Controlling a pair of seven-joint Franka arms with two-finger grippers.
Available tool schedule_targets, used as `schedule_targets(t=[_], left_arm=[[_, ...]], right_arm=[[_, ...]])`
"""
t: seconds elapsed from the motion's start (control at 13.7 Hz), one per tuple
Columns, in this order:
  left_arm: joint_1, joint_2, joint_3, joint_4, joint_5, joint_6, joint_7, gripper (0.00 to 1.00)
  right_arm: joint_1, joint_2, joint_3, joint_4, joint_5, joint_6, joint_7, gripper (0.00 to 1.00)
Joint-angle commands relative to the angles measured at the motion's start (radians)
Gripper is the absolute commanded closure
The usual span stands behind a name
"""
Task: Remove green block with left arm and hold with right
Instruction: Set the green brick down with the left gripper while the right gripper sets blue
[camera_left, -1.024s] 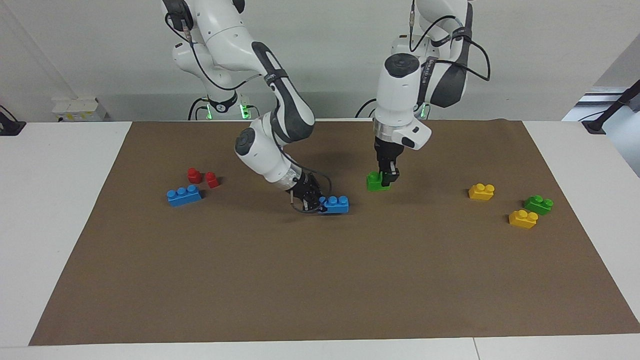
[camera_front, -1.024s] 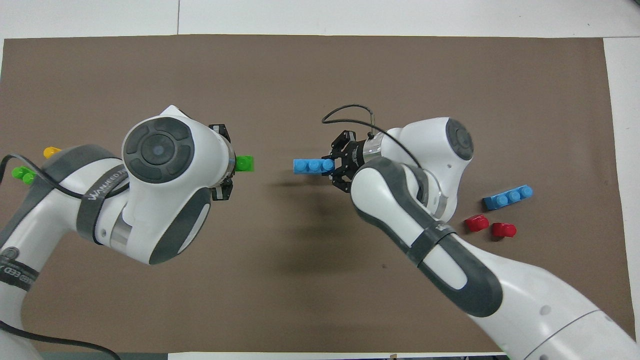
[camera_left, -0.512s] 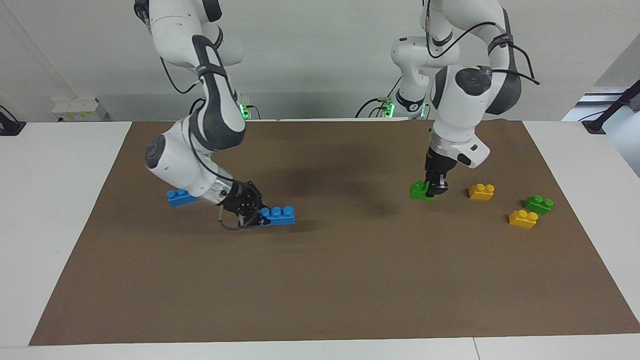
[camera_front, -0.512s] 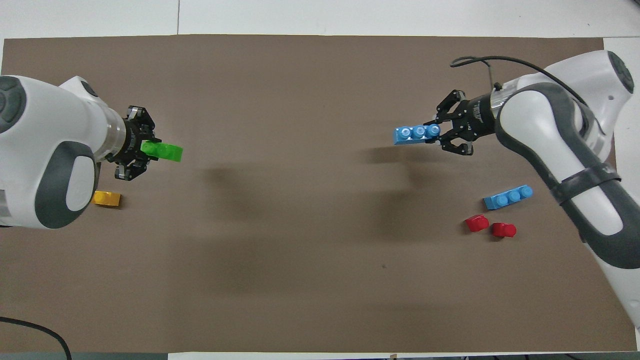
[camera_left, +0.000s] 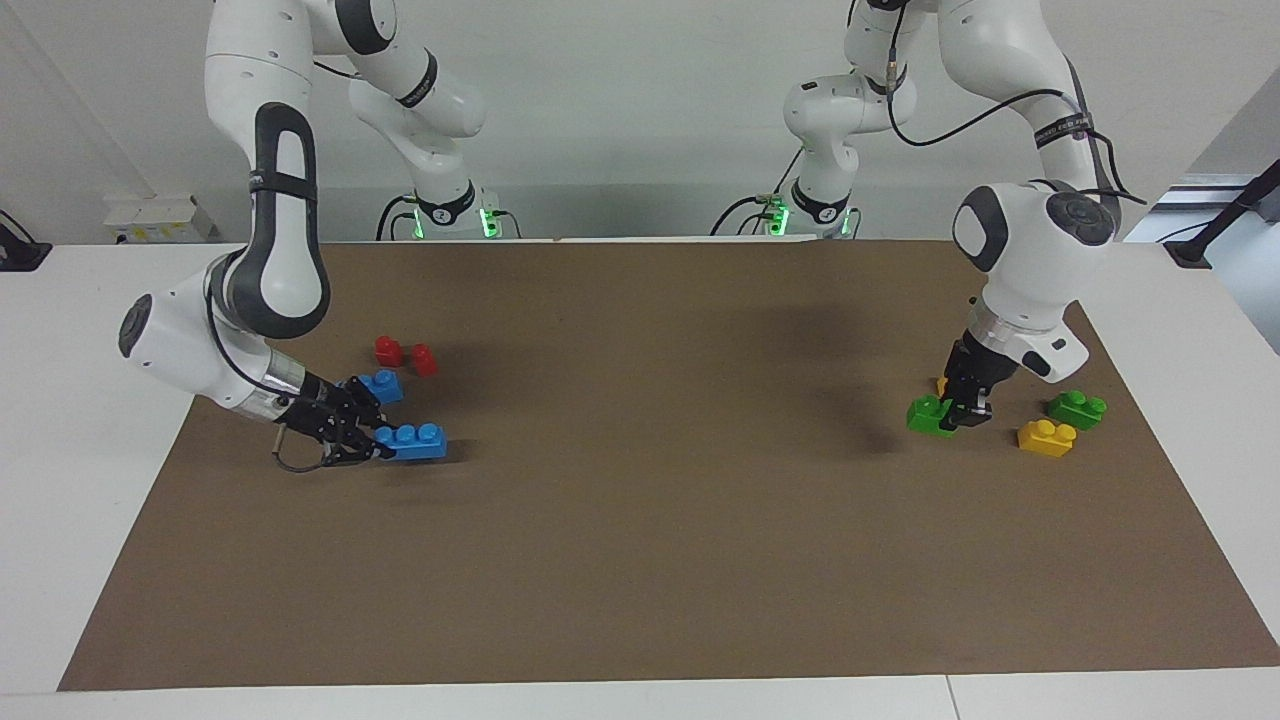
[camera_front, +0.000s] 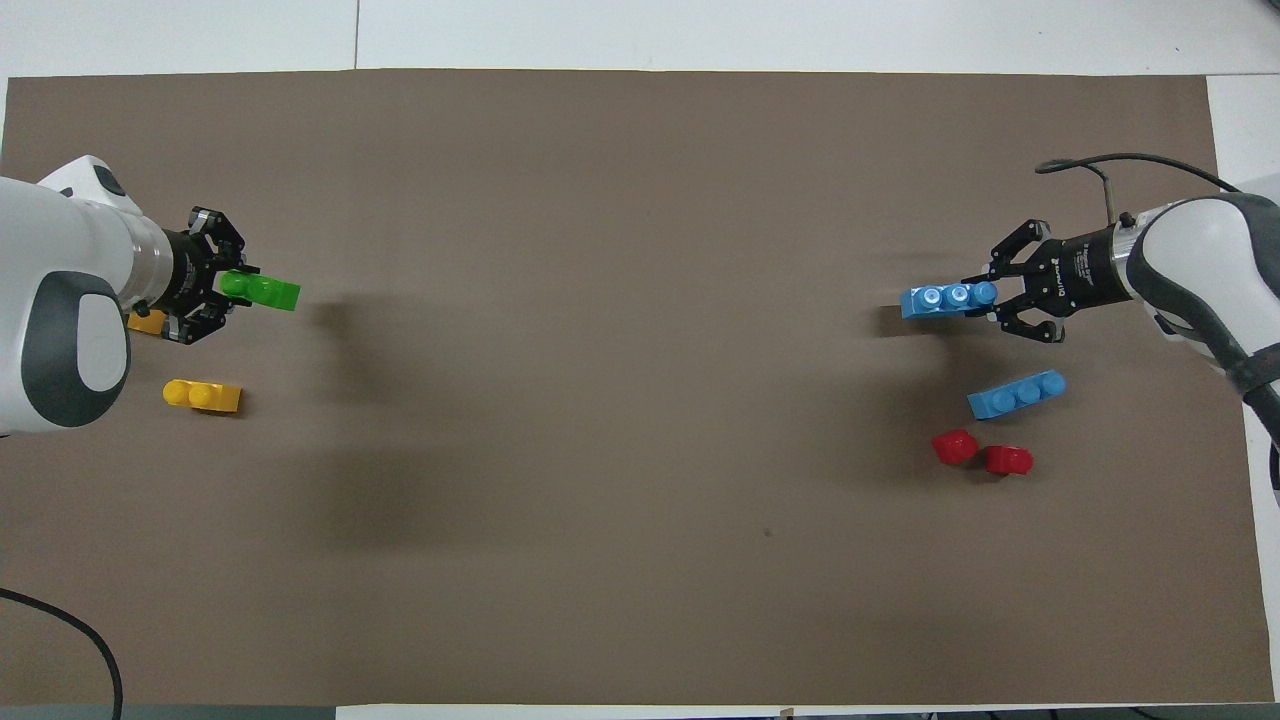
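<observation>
The left pincer (camera_left: 962, 415) is gripping the green block (camera_left: 928, 415) by one end, holding it low over the brown mat (camera_left: 650, 560) at the left arm's end of the bench (camera_left: 100, 300), just beside two yellow bricks (camera_left: 1046, 438) and a second green brick (camera_left: 1077, 408). At the right arm's end, the right pincer (camera_left: 362, 440) is clamping a blue three-stud brick (camera_left: 411, 441) just above the mat, close to another blue brick (camera_left: 380, 386) and two red pieces (camera_left: 404, 355).
</observation>
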Motion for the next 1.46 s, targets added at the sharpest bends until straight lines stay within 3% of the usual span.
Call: schedule_targets(t=[0.0,0.37,0.44,0.51,0.59,0.66,0.88,0.95,1.02,1.24,1.39], left_arm=[[0.046,0.059,-0.009,-0.003,-0.019,0.092,0.083,1.0],[0.077,0.16,-0.006,0.034,0.024,0.154,0.108,1.0],[0.078,0.177,-0.006,0.049,0.047,0.154,0.106,1.0],[0.08,0.189,-0.006,0.06,0.053,0.154,0.106,1.0],[0.08,0.202,-0.006,0.066,0.053,0.156,0.105,1.0],[0.078,0.209,-0.006,0.068,0.055,0.157,0.103,1.0],[0.08,0.22,-0.006,0.065,0.072,0.176,0.106,1.0],[0.077,0.22,-0.006,0.065,0.102,0.177,0.106,0.04],[0.074,0.22,-0.006,0.066,0.113,0.176,0.106,0.0],[0.058,0.214,-0.007,0.078,0.115,0.16,0.108,0.0],[0.055,0.203,-0.013,0.106,0.124,0.119,0.118,0.0]], right_arm=[[-0.033,-0.015,0.017,-0.068,-0.015,0.047,-0.065,1.0],[-0.029,-0.021,0.018,-0.111,0.002,0.104,-0.084,1.0],[-0.026,-0.021,0.018,-0.108,0.002,0.098,-0.082,0.86],[-0.019,-0.021,0.018,-0.102,0.002,0.096,-0.079,0.43],[-0.018,-0.022,0.02,-0.094,0.002,0.093,-0.073,0.1],[-0.018,-0.033,0.023,-0.08,0.0,0.081,-0.067,0.02],[-0.016,-0.07,0.023,-0.018,-0.018,0.018,-0.064,0.0],[0.006,-0.084,0.02,0.008,-0.027,-0.003,-0.065,0.0],[0.023,-0.111,0.02,0.025,-0.065,-0.02,-0.068,0.0],[0.074,-0.145,0.03,0.158,-0.229,-0.162,-0.091,0.0],[0.121,-0.17,0.03,0.228,-0.34,-0.261,-0.219,0.0]])
